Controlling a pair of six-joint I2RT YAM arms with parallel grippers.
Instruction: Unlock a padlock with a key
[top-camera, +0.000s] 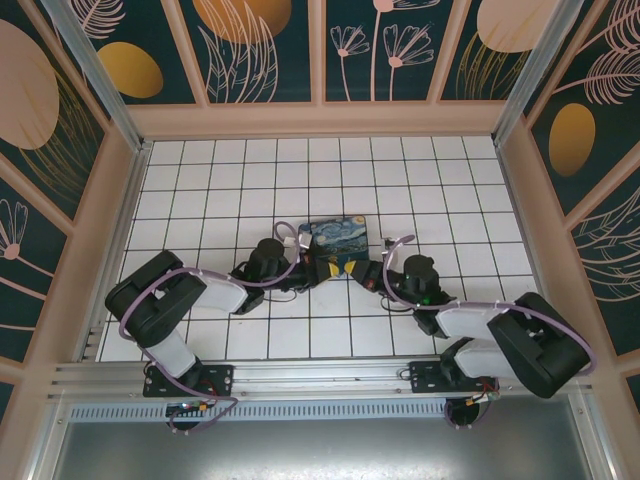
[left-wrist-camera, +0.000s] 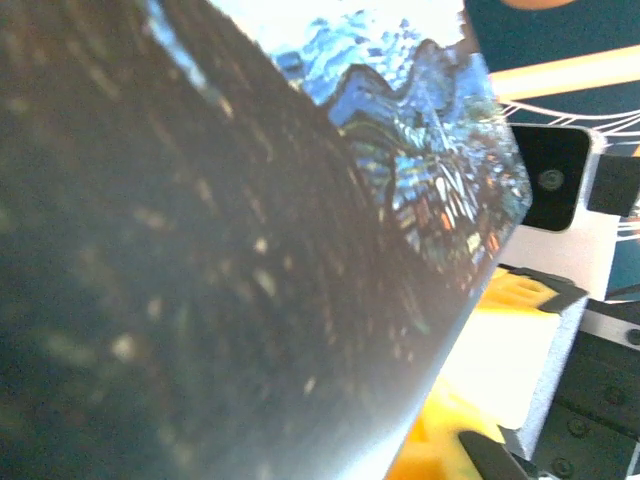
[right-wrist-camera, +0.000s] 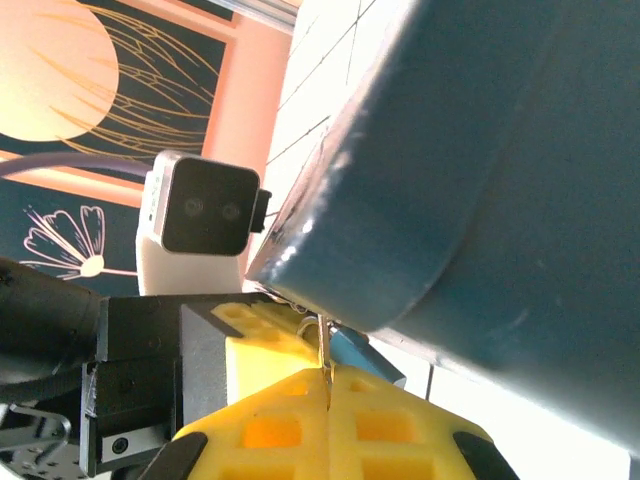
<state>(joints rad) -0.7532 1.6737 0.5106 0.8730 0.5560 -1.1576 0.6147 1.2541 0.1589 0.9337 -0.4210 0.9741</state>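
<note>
Painted box (right-wrist-camera: 480, 150), right pincer (right-wrist-camera: 328, 390) pinching key (right-wrist-camera: 324, 345)

In right gripper (right-wrist-camera: 327, 380), thin metal bit (right-wrist-camera: 324, 345) too small to ID.

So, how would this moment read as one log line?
right gripper: shut on thin metal piece | left gripper: at painted box, grip unclear
</note>
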